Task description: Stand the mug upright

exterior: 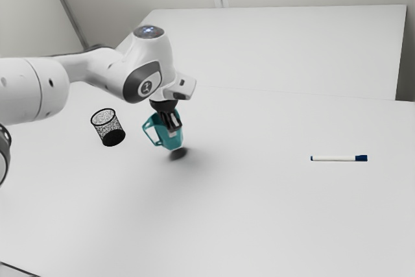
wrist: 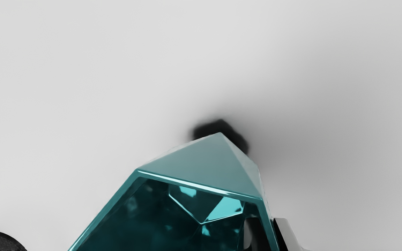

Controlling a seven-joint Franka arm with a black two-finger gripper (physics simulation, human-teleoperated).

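I have the teal, faceted mug (exterior: pixel 165 137) in the black two-finger gripper (exterior: pixel 172 128), closed on its wall: one finger (wrist: pixel 253 235) is inside the mouth, the other (wrist: pixel 287 232) against the outside. The mouth is up and the base down. It looks close to upright, though I can't rule out a slight lean. Its dark shadow (exterior: pixel 179 154) sits just beyond the base, so I judge the mug to be a little above the white table (exterior: pixel 259 218).

Reading the exterior view as a clock face centred on the mug, its handle points to nine o'clock. The black mesh pen holder (exterior: pixel 109 128) is farther out that way, and the white marker with a blue cap (exterior: pixel 338 158) lies well off, just past three.

What I'd want now is a straight, slow descent, with the wrist trimmed so the base meets the table flat. A pinch on one wall lets the mug pivot, so I'd watch base and shadow close together, and stop once it bears evenly. Then I'd part the fingers gently and rise vertically, keeping the inner one from hooking the rim and tipping it.
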